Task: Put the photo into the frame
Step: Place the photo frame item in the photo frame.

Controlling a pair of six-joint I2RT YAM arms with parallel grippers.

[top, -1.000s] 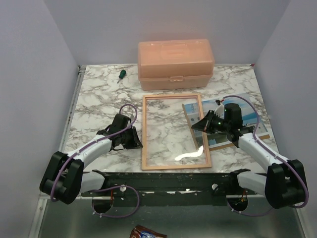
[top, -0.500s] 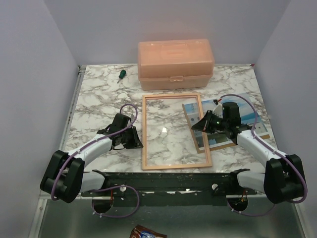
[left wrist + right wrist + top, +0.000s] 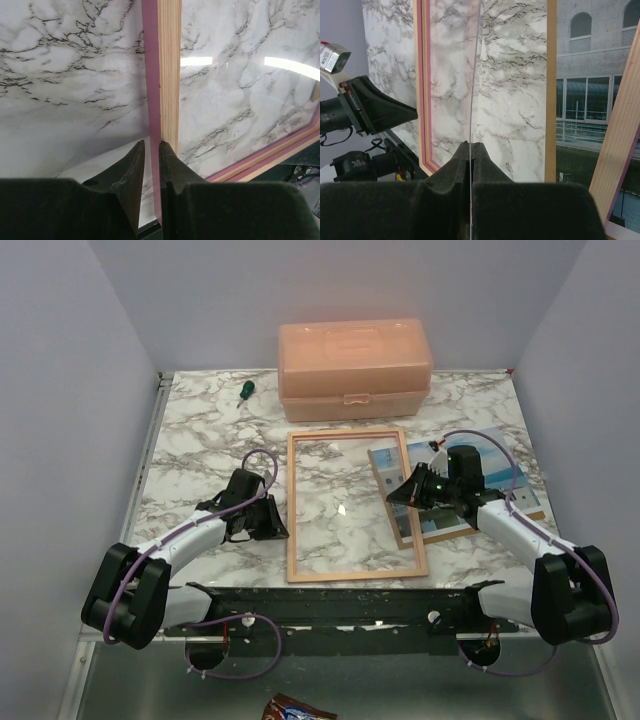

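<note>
From above, a glossy white marble-patterned table point(image 3: 200, 440) holds the frame point(image 3: 347, 432), a thin rectangle lying flat at centre with its pale wood back up. A clear pane point(image 3: 345, 510) sits over its opening, showing only by small glints. The left gripper point(image 3: 268, 523) meets the frame's left rail, and the right gripper point(image 3: 398, 492) is at the right rail. Just right of the frame, partly under the right arm, lies the photo point(image 3: 392, 468), glossy blue and white, on a brown backing board point(image 3: 403, 532). A smooth peach plastic box point(image 3: 355, 365) stands behind, with a green-handled screwdriver point(image 3: 243, 390) to its left. In the left wrist view, the left gripper point(image 3: 151, 150) has dark wedge-shaped fingers point(image 3: 131, 170) narrowly apart, nipping the pink edge of the frame point(image 3: 170, 75) (fine layered grain shows in the wood). In the right wrist view, the right gripper point(image 3: 470, 150) is pressed together on the clear pane point(image 3: 475, 75), seen edge-on as a fine line. The frame point(image 3: 420, 100) lies beyond, and the photo point(image 3: 590, 75) shows arched windows at right.
</note>
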